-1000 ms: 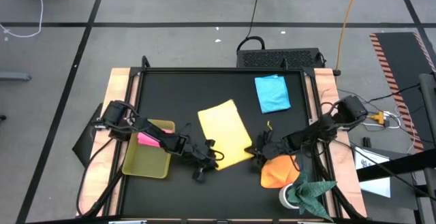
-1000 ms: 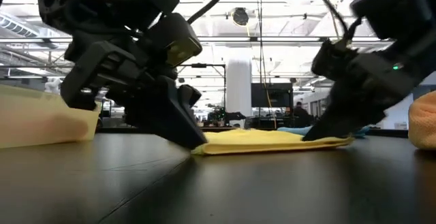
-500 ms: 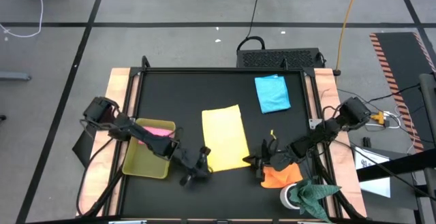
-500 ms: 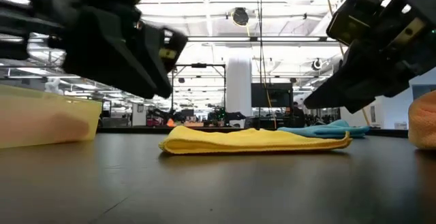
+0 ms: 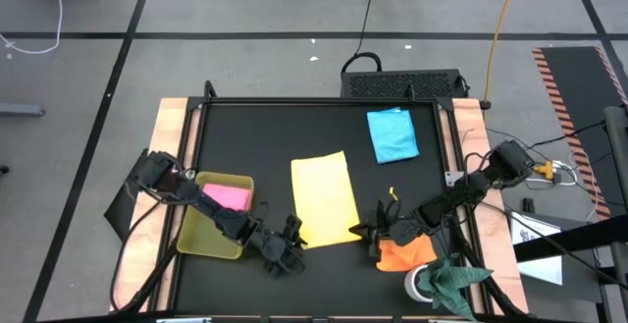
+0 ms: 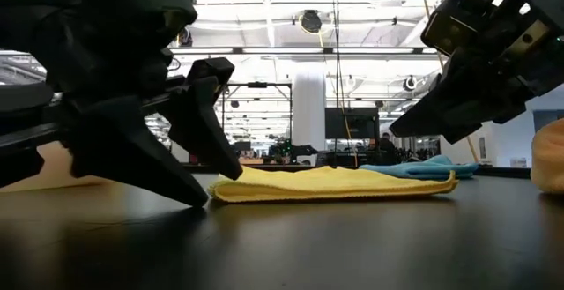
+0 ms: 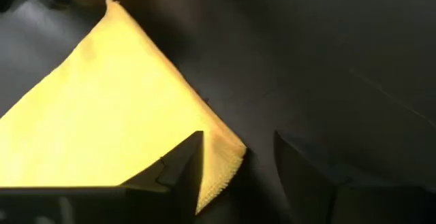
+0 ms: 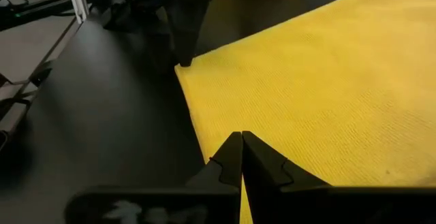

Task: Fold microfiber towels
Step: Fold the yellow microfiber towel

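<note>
now the yellow towel (image 5: 325, 198) lies folded into a long rectangle near the middle of the black table (image 5: 275, 132), a little toward the front edge. the left gripper (image 5: 287, 247) is low at the towel's front left corner. its fingers (image 7: 178, 166) stand apart, one on each side of that corner, and they hold nothing; in the left wrist view one fingertip lies just over the hem and the other is on the bare table. in the low view this gripper touches the table just beside the folded edge of the towel.

the right gripper (image 5: 374, 235) is at the towel's front right corner, raised a little above the table in the low view. its fingers (image 8: 231, 159) are pressed together with nothing between them, and their tips point over the yellow cloth.

the light blue towel (image 5: 392, 134) lies folded near the back right corner of the table, well apart from the yellow one. the orange towel (image 5: 402, 253) lies crumpled at the front right edge, partly under the right arm. the pink towel (image 5: 228, 195) sits inside the translucent yellow-green tray (image 5: 204, 237) at the left edge of the table, and the left arm crosses over this tray. a green potted plant stands at the front right corner, just beside the orange towel.
</note>
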Robot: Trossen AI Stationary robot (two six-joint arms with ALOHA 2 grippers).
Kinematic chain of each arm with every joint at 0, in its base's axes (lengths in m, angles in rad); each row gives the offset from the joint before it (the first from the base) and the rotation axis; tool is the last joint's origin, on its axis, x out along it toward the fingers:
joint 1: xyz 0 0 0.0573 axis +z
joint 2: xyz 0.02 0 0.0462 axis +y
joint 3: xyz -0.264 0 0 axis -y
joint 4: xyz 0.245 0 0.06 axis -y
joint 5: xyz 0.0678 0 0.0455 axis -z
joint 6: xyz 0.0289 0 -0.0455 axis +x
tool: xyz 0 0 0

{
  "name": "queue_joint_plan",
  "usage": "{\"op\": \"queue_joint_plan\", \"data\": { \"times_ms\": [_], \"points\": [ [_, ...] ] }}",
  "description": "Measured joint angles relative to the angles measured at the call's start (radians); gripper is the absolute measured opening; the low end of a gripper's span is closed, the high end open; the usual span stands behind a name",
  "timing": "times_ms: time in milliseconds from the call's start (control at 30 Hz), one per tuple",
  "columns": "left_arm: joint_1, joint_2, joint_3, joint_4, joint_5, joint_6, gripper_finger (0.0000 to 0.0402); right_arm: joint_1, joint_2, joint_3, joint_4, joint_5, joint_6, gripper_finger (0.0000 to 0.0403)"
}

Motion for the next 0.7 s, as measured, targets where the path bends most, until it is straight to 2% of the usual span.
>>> {"op": "queue_joint_plan", "data": {
  "times_ms": [333,433,567,700],
  "points": [
    [0.032,0.012,-0.001,0.001,0.003,-0.018,0.0043,0.006,0.000,0.000,0.017,-0.073,-0.036,0.0000],
    [0.026,0.007,-0.003,0.013,-0.003,-0.027,0.0011,0.007,0.000,0.000,0.027,-0.081,-0.113,0.0000],
    [0.020,-0.015,-0.006,0.014,-0.015,-0.069,0.0015,0.007,0.000,0.000,0.029,-0.084,-0.233,0.0018],
    [0.019,-0.046,-0.004,0.032,-0.015,-0.114,0.0019,0.008,0.000,0.017,-0.001,-0.152,-0.327,0.0068]
  ]
}}
